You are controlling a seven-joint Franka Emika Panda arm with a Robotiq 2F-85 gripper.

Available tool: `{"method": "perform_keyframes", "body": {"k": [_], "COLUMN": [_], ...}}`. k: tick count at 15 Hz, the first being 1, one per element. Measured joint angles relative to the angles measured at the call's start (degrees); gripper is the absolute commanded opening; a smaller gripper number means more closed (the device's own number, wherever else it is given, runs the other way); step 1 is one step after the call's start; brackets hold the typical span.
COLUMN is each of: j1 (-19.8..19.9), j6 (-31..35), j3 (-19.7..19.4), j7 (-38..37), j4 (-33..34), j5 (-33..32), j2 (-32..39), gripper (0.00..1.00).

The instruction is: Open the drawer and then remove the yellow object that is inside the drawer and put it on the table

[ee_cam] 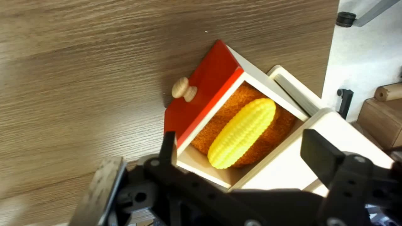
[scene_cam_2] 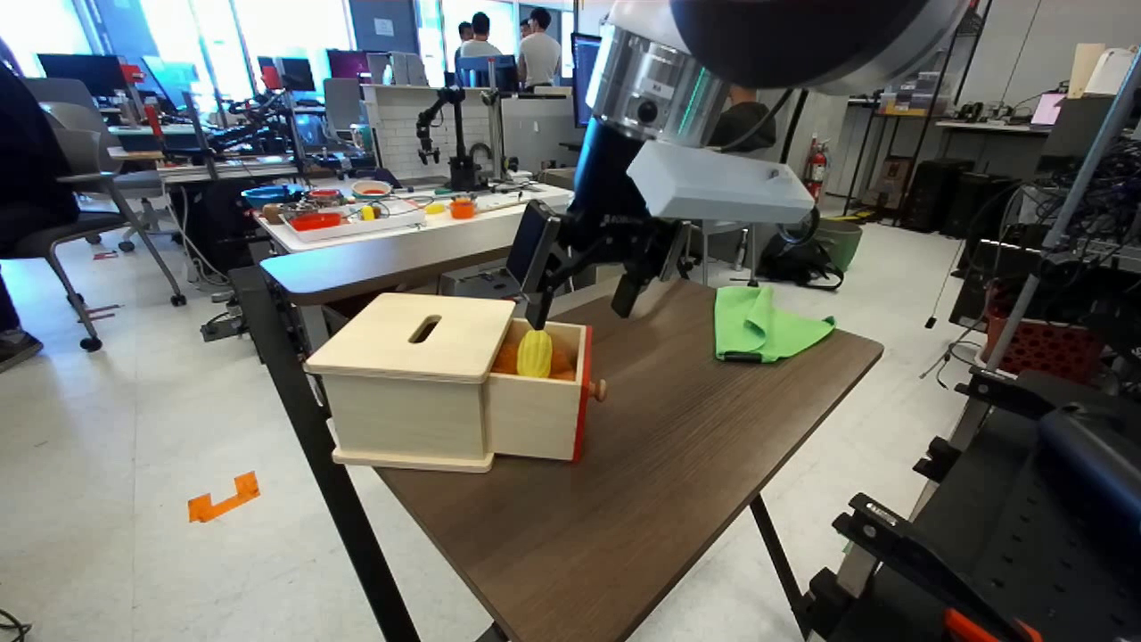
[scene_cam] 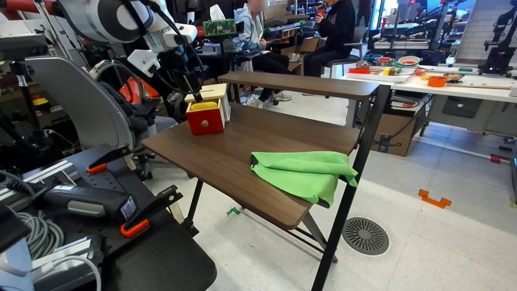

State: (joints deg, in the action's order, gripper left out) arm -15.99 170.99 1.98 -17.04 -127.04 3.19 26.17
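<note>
The drawer [scene_cam: 205, 123] has a red front with a round wooden knob. It is pulled partway out of its pale wooden box [scene_cam_2: 406, 417], and its open top shows in the wrist view [ee_cam: 201, 94]. The yellow object [ee_cam: 241, 133], a corn-cob shape, lies inside on a brown-orange fuzzy lining or item [ee_cam: 274, 138]. It also shows in both exterior views [scene_cam: 204, 106] [scene_cam_2: 535, 354]. My gripper [scene_cam_2: 581, 306] is open and empty above the drawer. In the wrist view its fingers [ee_cam: 241, 145] are wide apart, one by the drawer's red front edge, one over the box lid. The table [scene_cam_2: 677, 428] is dark brown.
A green cloth [scene_cam: 303, 173] lies over the table's far end, also seen in an exterior view [scene_cam_2: 767, 328]. A raised shelf [scene_cam: 299, 85] runs along one table side, close to the box. A black cart [scene_cam: 161, 250] with tools stands beside the table.
</note>
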Motion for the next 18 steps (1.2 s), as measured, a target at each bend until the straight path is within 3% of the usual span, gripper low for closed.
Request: {"method": "perform_keyframes", "body": {"k": [4, 12, 14, 15, 18], "j1": [1.9, 2.9, 2.9, 2.9, 3.0], "j6": [0.0, 0.0, 0.0, 0.0, -0.1], "j3": [1.8, 1.9, 1.9, 1.9, 1.6], "j7": [0.0, 0.0, 0.0, 0.0, 0.1], "j4": [1.6, 6.6, 7.8, 8.4, 9.5], "j5": [1.2, 1.3, 1.3, 1.3, 1.3], "j2": [1.9, 7.3, 8.3, 8.8, 9.6], "gripper": [1.0, 0.99, 0.88, 0.7, 0.45]}}
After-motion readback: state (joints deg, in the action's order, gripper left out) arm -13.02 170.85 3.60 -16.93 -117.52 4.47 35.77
